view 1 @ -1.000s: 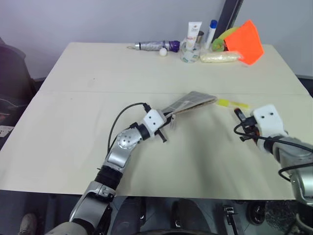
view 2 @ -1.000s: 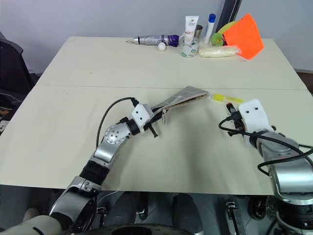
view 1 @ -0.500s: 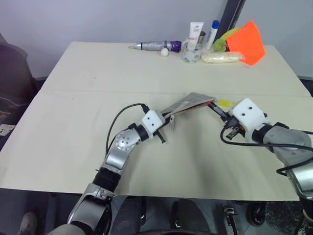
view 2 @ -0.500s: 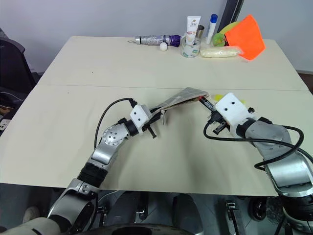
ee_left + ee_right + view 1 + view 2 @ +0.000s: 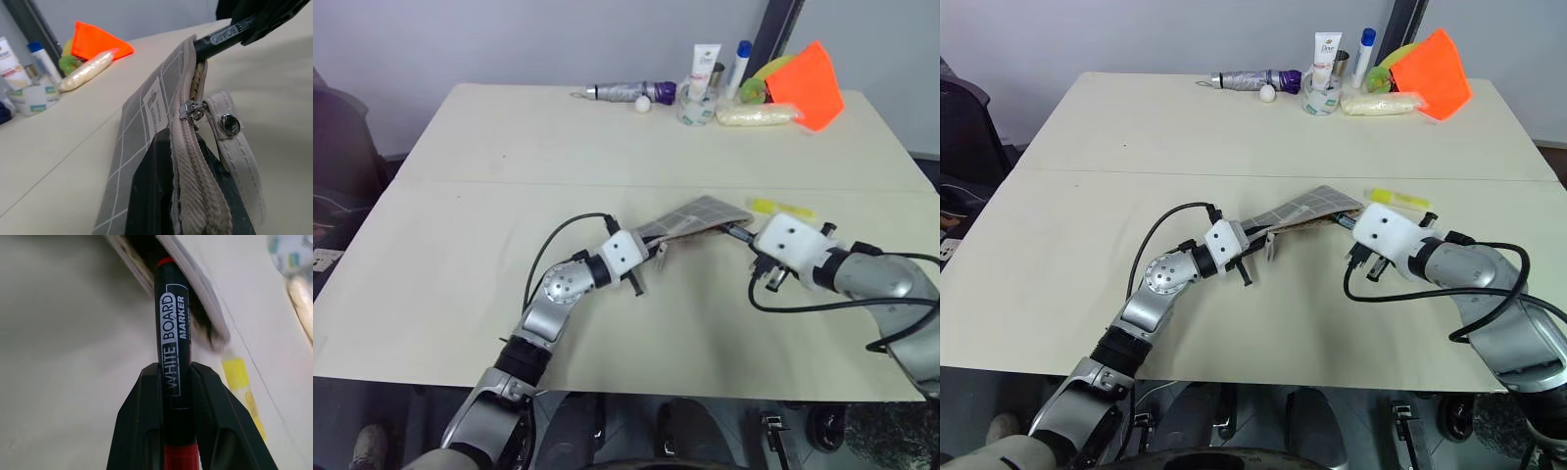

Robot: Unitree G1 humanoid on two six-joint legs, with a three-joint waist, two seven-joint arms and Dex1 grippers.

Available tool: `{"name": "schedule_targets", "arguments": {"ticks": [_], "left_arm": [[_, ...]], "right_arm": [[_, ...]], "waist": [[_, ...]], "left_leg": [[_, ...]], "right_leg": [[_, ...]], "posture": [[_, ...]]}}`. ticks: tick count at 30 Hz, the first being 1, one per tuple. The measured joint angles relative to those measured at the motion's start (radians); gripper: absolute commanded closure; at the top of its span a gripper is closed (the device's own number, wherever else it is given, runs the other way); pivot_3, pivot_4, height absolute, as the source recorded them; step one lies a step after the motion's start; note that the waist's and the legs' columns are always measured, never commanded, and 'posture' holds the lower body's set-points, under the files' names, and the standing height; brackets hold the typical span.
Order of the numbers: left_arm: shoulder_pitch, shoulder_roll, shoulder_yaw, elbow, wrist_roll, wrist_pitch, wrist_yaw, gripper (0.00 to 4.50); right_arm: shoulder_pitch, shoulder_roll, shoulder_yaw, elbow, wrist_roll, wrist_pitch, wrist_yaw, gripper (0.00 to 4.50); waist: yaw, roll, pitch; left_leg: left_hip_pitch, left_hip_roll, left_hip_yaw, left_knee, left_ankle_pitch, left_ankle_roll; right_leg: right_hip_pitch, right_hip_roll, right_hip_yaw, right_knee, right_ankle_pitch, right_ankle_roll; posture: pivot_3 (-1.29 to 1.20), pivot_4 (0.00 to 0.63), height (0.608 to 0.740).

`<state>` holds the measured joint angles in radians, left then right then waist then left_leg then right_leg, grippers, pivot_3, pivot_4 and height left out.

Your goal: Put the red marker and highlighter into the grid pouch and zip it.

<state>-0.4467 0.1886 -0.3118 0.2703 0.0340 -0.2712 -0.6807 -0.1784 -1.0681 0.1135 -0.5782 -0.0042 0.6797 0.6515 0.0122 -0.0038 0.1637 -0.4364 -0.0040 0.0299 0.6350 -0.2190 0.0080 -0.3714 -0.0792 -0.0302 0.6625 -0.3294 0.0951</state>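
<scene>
The grid pouch (image 5: 697,215), grey with white lines, is lifted at a slant off the table, and my left gripper (image 5: 649,251) is shut on its zipper edge (image 5: 188,147). The zipper pull (image 5: 190,109) and a strap with a snap hang beside the fingers. My right gripper (image 5: 172,377) is shut on the red marker (image 5: 171,328), whose red-tipped barrel end points into the pouch's open mouth (image 5: 146,254) at the far end (image 5: 230,32). The pale-yellow highlighter (image 5: 781,208) lies flat on the table just beyond the right gripper (image 5: 749,236).
Along the table's far edge stand a folded purple umbrella (image 5: 631,92), a white ball, a white tube (image 5: 703,67), a glass jar, a blue-capped bottle, a pale yellow packet (image 5: 754,115) and an orange cloth thing (image 5: 808,83). A seam crosses the table (image 5: 509,183).
My right gripper has carried the red marker leftward from beside the highlighter and rolled, bringing its barrel end to the pouch's mouth. The left gripper keeps its hold on the pouch.
</scene>
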Motion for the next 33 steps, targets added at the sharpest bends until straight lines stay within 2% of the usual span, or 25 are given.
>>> {"name": "schedule_targets", "arguments": {"ticks": [6, 13, 18, 19, 21, 22, 27, 33], "left_arm": [[-0.003, 0.029, -0.022, -0.013, -0.004, -0.003, -0.076, 4.5], [-0.004, 0.059, -0.019, -0.063, -0.045, 0.04, -0.147, 4.5], [0.006, 0.064, -0.02, -0.107, -0.048, 0.071, -0.163, 4.5], [0.007, 0.063, -0.02, -0.114, -0.05, 0.076, -0.162, 4.5], [0.007, 0.059, -0.018, -0.116, -0.06, 0.089, -0.159, 4.5], [0.008, 0.055, -0.016, -0.116, -0.067, 0.093, -0.152, 4.5], [0.009, 0.015, 0.026, -0.118, -0.117, 0.154, -0.114, 4.5], [0.011, -0.025, 0.084, -0.132, -0.196, 0.253, -0.07, 4.5]], "right_arm": [[-0.065, -0.036, 0.111, -0.005, -0.088, -0.134, 0.109, 4.23], [-0.134, 0.009, 0.162, 0.003, -0.16, -0.2, 0.181, 4.23], [-0.146, 0.03, 0.155, 0.013, -0.164, -0.199, 0.226, 1.81], [-0.147, 0.034, 0.142, 0.013, -0.151, -0.195, 0.236, 1.14], [-0.149, 0.049, 0.116, 0.013, -0.129, -0.182, 0.242, 0.21], [-0.154, 0.071, 0.088, 0.012, -0.1, -0.16, 0.247, 0.03], [-0.18, 0.105, -0.1, -0.006, 0.059, -0.021, 0.282, 0.03], [-0.181, 0.104, -0.237, 0.024, 0.136, 0.051, 0.269, 0.03]], "waist": [[-0.002, 0.0, 0.0], [0.0, 0.0, 0.0], [0.0, 0.0, 0.0], [0.0, 0.0, 0.0], [0.0, 0.0, 0.0], [0.0, 0.0, 0.0], [0.002, 0.0, 0.0], [0.0, 0.0, 0.0]], "left_leg": [[0.0, 0.0, 0.0, 0.001, 0.0, 0.0], [0.0, 0.0, 0.0, 0.003, 0.0, 0.0], [0.0, 0.0, 0.0, 0.004, 0.0, 0.0], [0.0, 0.0, 0.0, 0.005, 0.0, 0.0], [0.0, 0.001, -0.001, 0.005, 0.0, 0.001], [0.0, 0.001, -0.001, 0.006, -0.001, 0.001], [0.0, 0.001, -0.002, 0.009, -0.002, 0.003], [0.0, 0.001, -0.002, 0.011, -0.002, 0.004]], "right_leg": [[0.0, 0.0, 0.0, 0.001, 0.0, 0.0], [0.001, 0.0, 0.0, 0.001, 0.0, 0.0], [0.002, 0.0, 0.0, 0.001, 0.0, 0.0], [0.002, 0.0, 0.0, 0.001, 0.0, 0.0], [0.003, 0.0, 0.0, 0.001, 0.0, 0.0], [0.003, 0.0, 0.0, 0.002, 0.0, 0.0], [0.005, -0.001, -0.001, 0.002, 0.0, 0.0], [0.005, -0.002, -0.002, 0.002, 0.0, 0.0]], "posture": [[0.0, 0.15, 0.74], [0.0, 0.15, 0.74], [0.0, 0.15, 0.74], [0.0, 0.15, 0.74], [0.0, 0.15, 0.74], [0.0, 0.15, 0.74], [0.0, 0.15, 0.74], [0.0, 0.15, 0.74]]}}
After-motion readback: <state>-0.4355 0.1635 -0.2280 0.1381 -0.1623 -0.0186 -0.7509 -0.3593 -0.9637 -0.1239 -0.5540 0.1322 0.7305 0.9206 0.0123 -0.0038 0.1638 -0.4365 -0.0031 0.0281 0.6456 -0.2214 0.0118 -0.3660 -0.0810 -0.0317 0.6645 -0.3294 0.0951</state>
